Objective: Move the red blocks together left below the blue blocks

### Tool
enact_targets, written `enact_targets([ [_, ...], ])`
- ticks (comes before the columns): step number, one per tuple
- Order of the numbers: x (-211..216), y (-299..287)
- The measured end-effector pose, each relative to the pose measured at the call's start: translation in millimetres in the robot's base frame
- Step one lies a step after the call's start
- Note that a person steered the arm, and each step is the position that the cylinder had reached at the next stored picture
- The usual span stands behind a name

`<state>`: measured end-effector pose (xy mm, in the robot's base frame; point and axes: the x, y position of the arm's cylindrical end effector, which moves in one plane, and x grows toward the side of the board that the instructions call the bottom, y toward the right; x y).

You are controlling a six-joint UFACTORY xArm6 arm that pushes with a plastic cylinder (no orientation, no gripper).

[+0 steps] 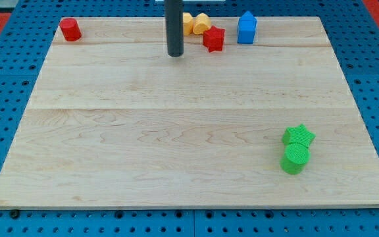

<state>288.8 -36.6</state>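
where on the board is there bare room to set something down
The wooden board is bare across its middle and the view's bottom left, between my tip and the green blocks. Crowded: the top edge, with yellow blocks, red star and blue blocks.

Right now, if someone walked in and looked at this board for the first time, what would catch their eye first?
Probably the dark rod coming down at the view's top centre, my tip resting on the wooden board just left of the red star block. Next to that star sit the yellow blocks and the two blue blocks. The red cylinder block stands alone at top left, and two green blocks touch at bottom right.
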Motion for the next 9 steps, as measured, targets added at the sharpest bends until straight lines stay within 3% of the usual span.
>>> enact_targets([
  [1,-36.1,23.7],
  [3,-37.6,101.0],
  [4,-17.7,38.9],
  [5,32.2,-51.5],
  [6,48.5,-179.1],
  [7,18.9,-265.0],
  [8,12.0,-267.6],
  [9,-44.0,-267.3],
])
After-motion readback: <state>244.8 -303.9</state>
